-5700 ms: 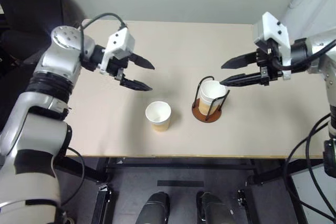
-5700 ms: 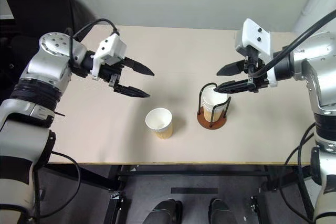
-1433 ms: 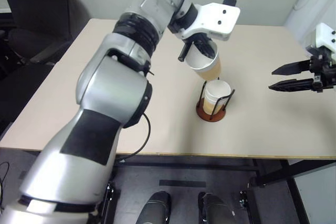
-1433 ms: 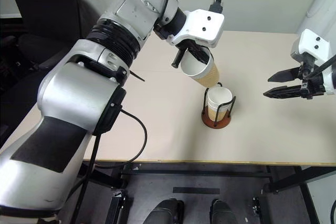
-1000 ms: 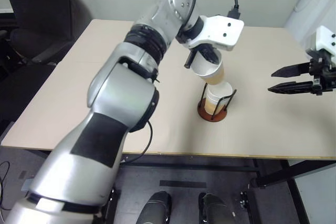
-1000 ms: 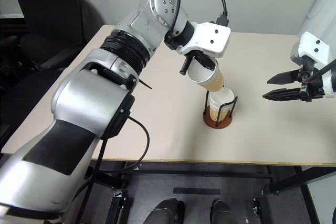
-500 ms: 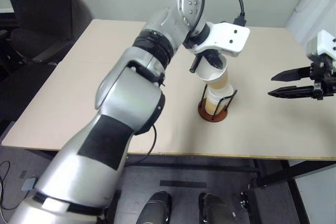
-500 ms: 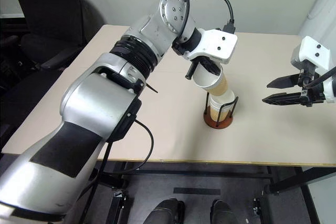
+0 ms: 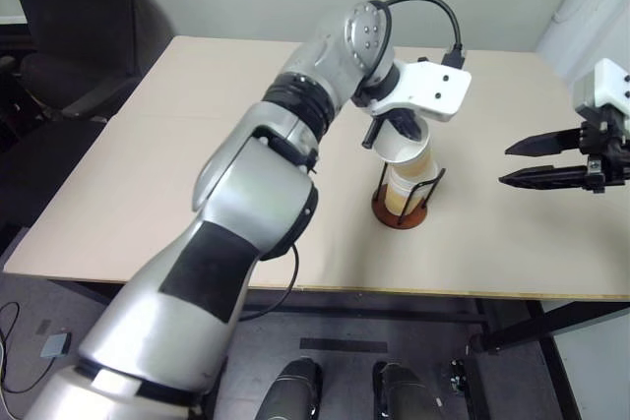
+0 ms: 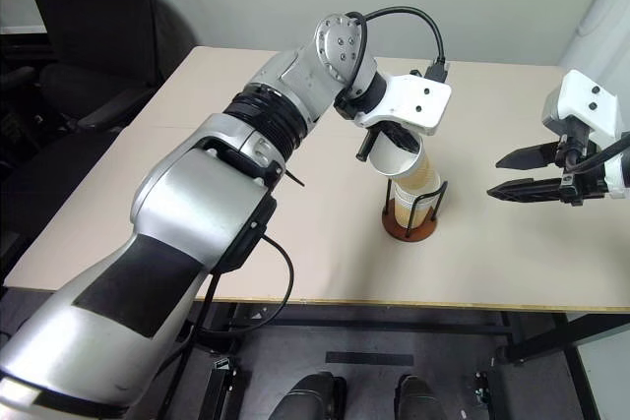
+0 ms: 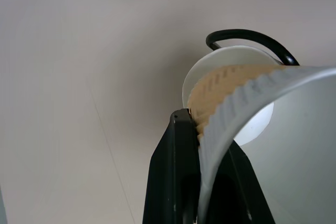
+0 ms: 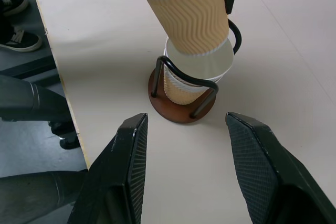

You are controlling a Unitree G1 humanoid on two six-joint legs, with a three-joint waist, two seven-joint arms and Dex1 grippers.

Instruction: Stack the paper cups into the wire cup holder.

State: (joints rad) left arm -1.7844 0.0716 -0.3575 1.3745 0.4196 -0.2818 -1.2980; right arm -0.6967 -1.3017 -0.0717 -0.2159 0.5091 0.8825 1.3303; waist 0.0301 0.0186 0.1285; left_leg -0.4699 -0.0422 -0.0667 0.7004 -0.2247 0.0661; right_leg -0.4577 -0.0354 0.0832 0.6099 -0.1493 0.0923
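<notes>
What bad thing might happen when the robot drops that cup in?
The left pincer pinches the paper cup by its rim, and the cup hangs tilted over the cups already in the wire cup holder. It might catch on a wire loop or wedge in crooked. A sideways push could probably tip the small holder over on the table.

beige table [image 9: 197,145], black office chair [image 9: 69,27] beside it

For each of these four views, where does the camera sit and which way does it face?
Left and right eye views: on the head, looking forward and down at the table; both arms show.
Left wrist view: along the left gripper, jaws shut on a paper cup.
Right wrist view: along the right gripper, jaws open, toward the wire cup holder.
Shared: every view shows the held cup above the holder's cups.
</notes>
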